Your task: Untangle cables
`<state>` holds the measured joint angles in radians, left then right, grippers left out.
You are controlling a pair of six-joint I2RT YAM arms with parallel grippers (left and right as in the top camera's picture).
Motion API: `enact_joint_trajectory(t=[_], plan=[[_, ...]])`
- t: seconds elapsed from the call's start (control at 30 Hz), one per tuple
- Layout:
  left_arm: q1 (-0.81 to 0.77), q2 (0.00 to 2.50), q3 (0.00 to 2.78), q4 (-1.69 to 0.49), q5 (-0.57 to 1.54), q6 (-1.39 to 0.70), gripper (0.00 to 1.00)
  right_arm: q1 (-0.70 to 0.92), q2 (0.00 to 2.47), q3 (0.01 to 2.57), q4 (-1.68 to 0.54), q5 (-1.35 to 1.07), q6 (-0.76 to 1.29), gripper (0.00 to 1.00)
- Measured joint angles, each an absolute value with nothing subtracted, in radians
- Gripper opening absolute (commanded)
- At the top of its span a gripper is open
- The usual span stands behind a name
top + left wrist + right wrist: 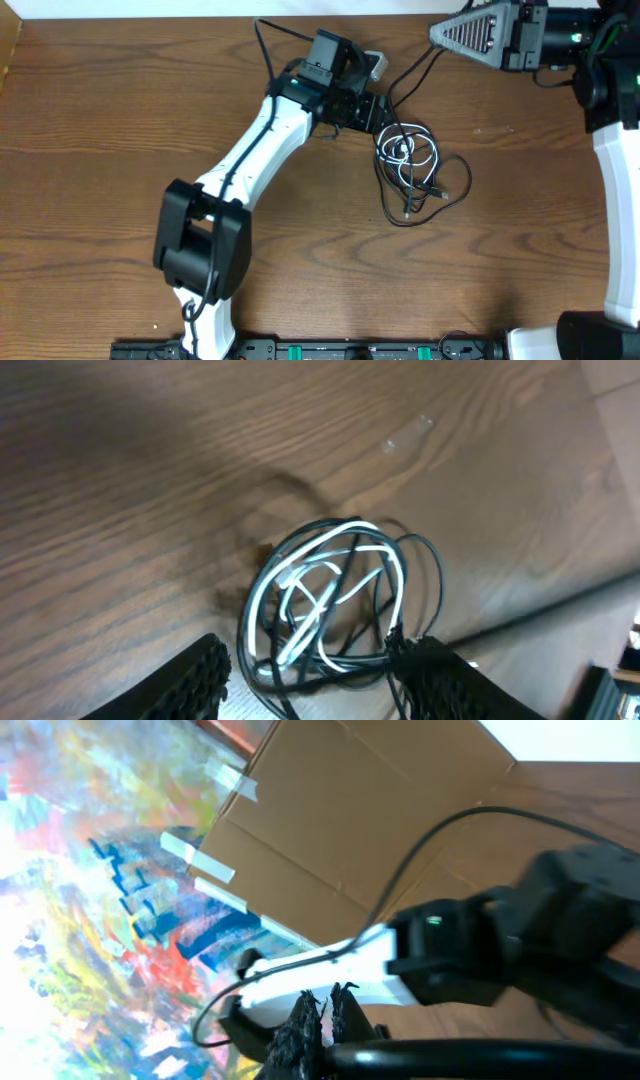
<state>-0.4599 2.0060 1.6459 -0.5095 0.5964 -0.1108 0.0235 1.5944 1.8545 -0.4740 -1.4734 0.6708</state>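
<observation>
The cables lie in one tangle on the wooden table, right of centre. The white cable (400, 152) (325, 575) makes small loops inside the wider loops of the black cable (445, 185) (432, 575). My left gripper (383, 118) (315, 675) is open, just up and left of the tangle. Its near loops lie below the two fingers, and the right finger (440, 680) is above a black strand. My right gripper (438, 34) (325, 1005) hangs shut at the top right, holding the black cable, which runs down to the tangle.
The left arm (250, 150) runs diagonally from the bottom left to the tangle. The black cable hangs from the right fingers. A cardboard panel (380, 820) and a colourful painted surface (90, 900) stand beyond the table.
</observation>
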Motion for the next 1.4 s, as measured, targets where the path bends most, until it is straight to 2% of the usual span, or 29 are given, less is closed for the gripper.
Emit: enact_joint_trajectory(t=[0.17, 0.2, 0.23, 0.3, 0.67, 0.9, 1.1, 1.4], plan=[[-0.474, 2.042, 1.646, -0.482, 0.578, -0.131, 0.59, 0.023, 1.581, 1.856, -0.474, -1.486, 0.678, 0.01], [-0.474, 2.047, 1.646, -0.478, 0.575, -0.133, 0.51, 0.023, 1.581, 1.856, -0.474, -1.486, 0.679, 0.02], [-0.474, 2.049, 1.646, -0.473, 0.573, -0.139, 0.34, 0.023, 1.581, 1.856, -0.474, -1.486, 0.681, 0.02], [-0.474, 2.054, 1.646, -0.471, 0.569, -0.142, 0.08, 0.023, 1.581, 1.856, -0.474, -1.486, 0.681, 0.02], [-0.455, 2.024, 1.646, -0.501, 0.495, -0.174, 0.07, 0.002, 1.581, 1.856, -0.475, -1.478, 0.653, 0.01], [-0.394, 1.775, 1.644, -0.591, 0.445, -0.187, 0.08, -0.062, 1.601, 1.854, -0.574, -1.388, 0.594, 0.02], [-0.405, 1.594, 1.644, -0.667, 0.439, -0.187, 0.07, -0.069, 1.652, 1.850, -0.745, -1.208, 0.511, 0.01], [-0.406, 1.581, 1.644, -0.671, 0.439, -0.232, 0.07, -0.069, 1.711, 1.845, -0.930, -0.864, 0.411, 0.04]])
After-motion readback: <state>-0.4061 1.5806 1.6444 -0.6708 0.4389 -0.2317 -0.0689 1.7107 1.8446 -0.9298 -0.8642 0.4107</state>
